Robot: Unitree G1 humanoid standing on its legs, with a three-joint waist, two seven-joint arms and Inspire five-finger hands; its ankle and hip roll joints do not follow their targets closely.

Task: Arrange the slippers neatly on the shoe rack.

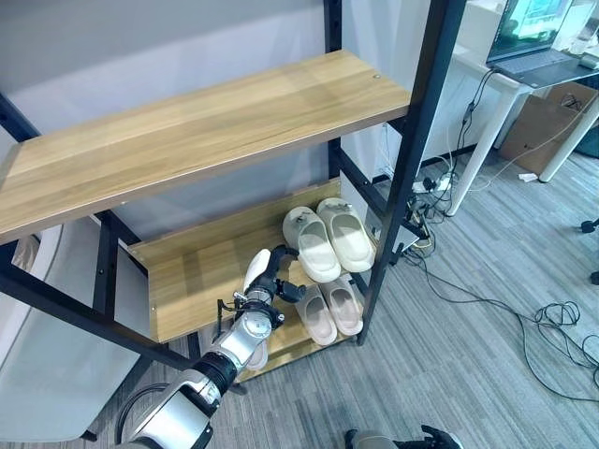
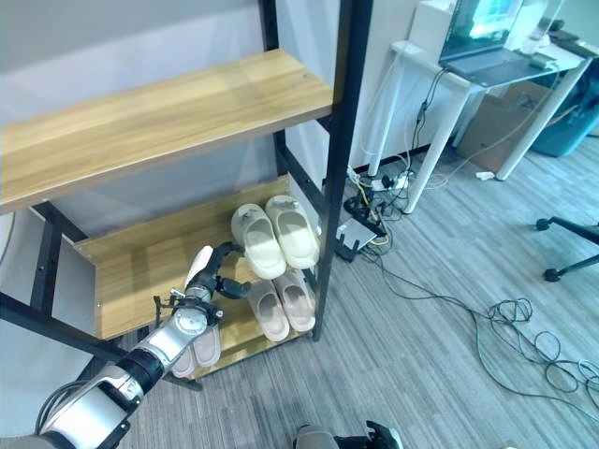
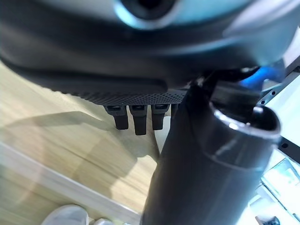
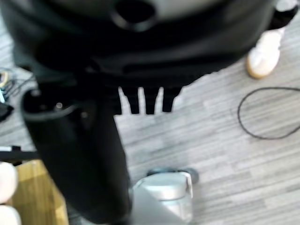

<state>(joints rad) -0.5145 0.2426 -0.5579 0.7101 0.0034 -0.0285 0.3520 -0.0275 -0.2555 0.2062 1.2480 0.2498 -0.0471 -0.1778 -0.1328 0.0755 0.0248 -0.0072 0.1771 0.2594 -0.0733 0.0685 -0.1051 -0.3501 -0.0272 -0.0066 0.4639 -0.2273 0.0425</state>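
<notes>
The shoe rack's middle shelf carries a cream pair of slippers at its right end. A beige pair lies on the lower shelf beneath them. Another pale slipper peeks out under my left forearm on that lower shelf. My left hand hovers at the front edge of the middle shelf, just left of the cream pair. It is open and holds nothing, and its fingers hang over bare wood. My right hand is low over the grey floor, also open, fingers empty.
A wide wooden upper shelf overhangs the work, and a black rack post stands right of the slippers. Cables and a power strip trail under a white desk with a laptop. A person's white shoe is on the floor.
</notes>
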